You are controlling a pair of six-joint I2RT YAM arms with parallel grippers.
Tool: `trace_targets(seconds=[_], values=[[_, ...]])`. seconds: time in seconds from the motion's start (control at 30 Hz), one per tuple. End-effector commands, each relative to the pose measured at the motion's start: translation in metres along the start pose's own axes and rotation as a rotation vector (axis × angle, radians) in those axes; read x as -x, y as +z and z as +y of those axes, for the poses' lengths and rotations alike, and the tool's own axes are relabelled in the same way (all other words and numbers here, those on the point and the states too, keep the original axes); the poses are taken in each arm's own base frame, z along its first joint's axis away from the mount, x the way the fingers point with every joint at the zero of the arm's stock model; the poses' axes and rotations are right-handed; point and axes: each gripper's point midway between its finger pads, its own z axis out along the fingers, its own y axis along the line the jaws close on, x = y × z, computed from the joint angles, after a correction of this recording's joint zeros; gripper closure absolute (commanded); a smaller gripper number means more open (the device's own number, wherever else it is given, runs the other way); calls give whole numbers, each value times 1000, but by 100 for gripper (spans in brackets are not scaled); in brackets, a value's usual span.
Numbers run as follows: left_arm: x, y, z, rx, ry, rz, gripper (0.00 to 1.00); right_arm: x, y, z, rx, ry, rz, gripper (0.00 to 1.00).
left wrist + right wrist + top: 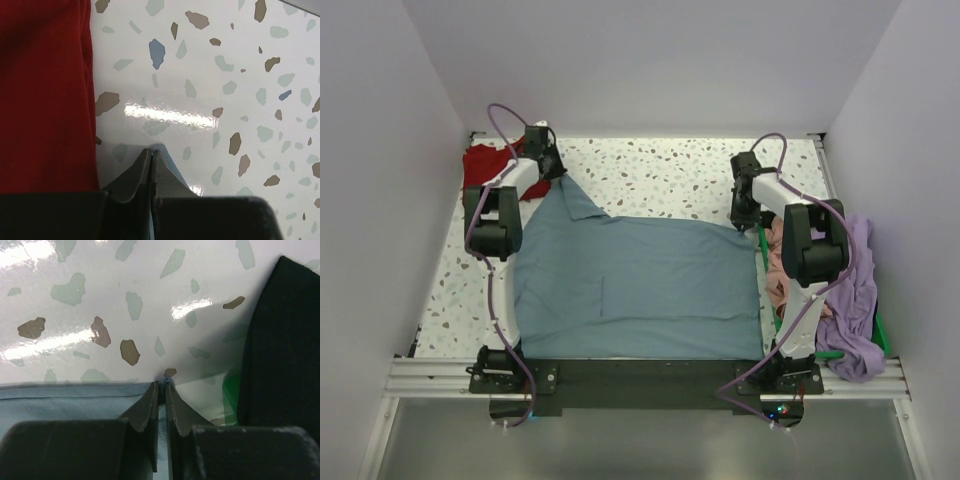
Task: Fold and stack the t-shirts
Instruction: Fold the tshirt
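The slate-blue t-shirt [640, 290] lies spread over the middle of the table. My left gripper [556, 172] is shut on its far left corner; the left wrist view shows a sliver of blue cloth [161, 150] pinched between the closed fingers [131, 176]. My right gripper [744, 222] is shut on the shirt's far right corner; blue cloth [65, 400] runs left from the closed fingers [145, 410]. The red t-shirt [483, 162] lies bunched at the far left, also filling the left of the left wrist view [45, 95]. Salmon-pink [778, 265] and lavender [855, 300] shirts lie heaped at the right.
The speckled tabletop [660, 175] shows bare behind the blue shirt. A green-rimmed bin [763, 262] at the right holds the pink and lavender shirts. White walls enclose three sides. A black strip [650, 375] runs along the near edge between the arm bases.
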Motion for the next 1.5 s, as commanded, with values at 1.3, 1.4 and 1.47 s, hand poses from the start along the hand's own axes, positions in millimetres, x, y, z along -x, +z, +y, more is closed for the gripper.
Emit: trace_targets(seconds=[1.3, 1.4, 1.47], values=[[86, -173, -12, -154, -208, -230, 100, 52, -81, -5, 24, 20, -128, 100], [64, -191, -3, -142, -230, -212, 100, 37, -87, -5, 35, 5, -124, 100], [47, -203, 5, -121, -237, -197, 100, 26, -92, -5, 38, -5, -126, 100]])
